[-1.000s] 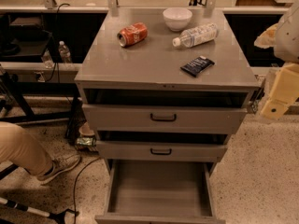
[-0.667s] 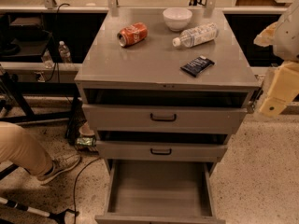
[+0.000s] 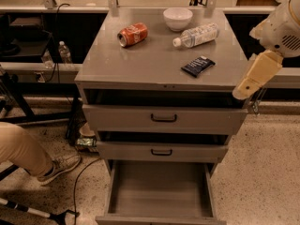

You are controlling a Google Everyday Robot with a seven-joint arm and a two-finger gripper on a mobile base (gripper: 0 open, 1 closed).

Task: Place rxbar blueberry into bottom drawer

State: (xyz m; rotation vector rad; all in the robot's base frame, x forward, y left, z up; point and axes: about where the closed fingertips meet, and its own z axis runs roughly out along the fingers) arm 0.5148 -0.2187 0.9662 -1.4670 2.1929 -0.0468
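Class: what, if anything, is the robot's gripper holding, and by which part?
Nothing that shows. The gripper hangs beside the right front corner of the cabinet top, apart from the rxbar blueberry, which lies flat on that top.

From my remote station: my cream gripper (image 3: 243, 91) hangs beside the right edge of the grey cabinet (image 3: 140, 62); on top, the navy-black, pale-printed rxbar blueberry (image 3: 198, 66), red can (image 3: 132, 34), white bowl (image 3: 177, 18), clear bottle (image 3: 197, 35). The bottom drawer (image 3: 159, 196) is plain grey.
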